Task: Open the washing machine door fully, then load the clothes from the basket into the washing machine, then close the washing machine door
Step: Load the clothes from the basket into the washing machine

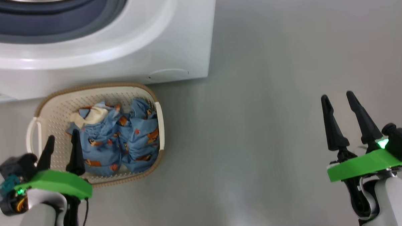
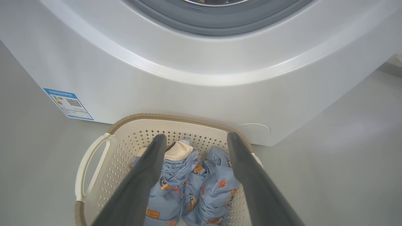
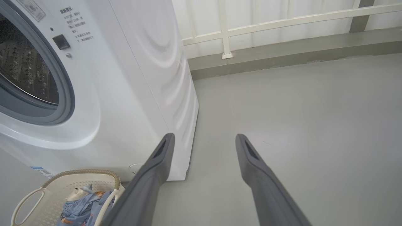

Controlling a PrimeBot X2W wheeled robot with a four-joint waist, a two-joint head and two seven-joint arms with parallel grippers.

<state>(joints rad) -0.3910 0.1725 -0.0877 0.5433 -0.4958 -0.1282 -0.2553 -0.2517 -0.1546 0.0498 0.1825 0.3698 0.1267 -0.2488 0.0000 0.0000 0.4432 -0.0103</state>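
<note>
Head view: left gripper (image 1: 63,134), fingers wide, empty, over the basket (image 1: 86,97) at its left side, clothes (image 1: 135,138) just beyond the tips; right gripper (image 1: 336,95) wide, empty, well right of basket.

Above my left jaws the washing machine (image 1: 172,43) runs off the top edge, and I get just a sliver of drum (image 2: 216,1). Label sticker (image 2: 68,103), left of the jaws: print too small to read. The left jaws cover part of the clothes (image 2: 188,185), and the bottom edge cuts the basket (image 2: 176,118). From the right wrist, the right jaws hide one side of the basket. Panel lettering (image 3: 75,23) unreadable.
</note>
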